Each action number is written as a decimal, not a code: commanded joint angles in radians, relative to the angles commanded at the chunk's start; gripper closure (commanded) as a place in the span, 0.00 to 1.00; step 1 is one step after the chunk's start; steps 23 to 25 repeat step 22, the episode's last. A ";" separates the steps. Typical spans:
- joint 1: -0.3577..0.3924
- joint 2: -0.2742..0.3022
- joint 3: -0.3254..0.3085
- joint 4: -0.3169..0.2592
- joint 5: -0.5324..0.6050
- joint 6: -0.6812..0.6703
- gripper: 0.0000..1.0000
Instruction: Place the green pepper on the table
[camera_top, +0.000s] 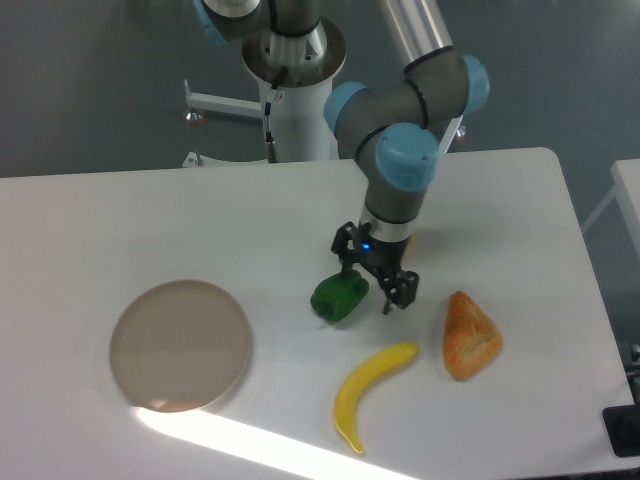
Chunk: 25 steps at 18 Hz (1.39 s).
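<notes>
The fixed camera looks down at the white bench (150, 210) from the front, with the arm's base at the far edge. The green pepper (338, 297) lies on the bench surface near the middle, resting on its side, dark and glossy. The end effector (376, 282) hangs just to the right of the pepper and slightly above it, with its fingers spread apart and nothing between them. The left finger stands close by the pepper's upper right edge; whether it touches the pepper cannot be told from this angle. The right finger (401, 290) is well clear of the pepper, pointing down toward bare bench. A small blue light shows on the end effector's body above the fingers.

To the left of the pepper, well apart, a round tan plate (180, 345) lies flat on the bench. In front of the pepper, toward the near edge, lies a yellow banana (367, 389), curved, its upper end pointing to the right. To the right of the end effector an orange wedge-shaped toy (470, 335) rests on the bench. A band of bright light crosses the near edge of the bench below the plate.
</notes>
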 joint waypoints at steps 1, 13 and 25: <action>0.014 -0.014 0.034 -0.002 0.024 0.002 0.00; 0.048 -0.166 0.301 -0.009 0.173 0.049 0.00; 0.043 -0.190 0.315 -0.008 0.186 0.045 0.00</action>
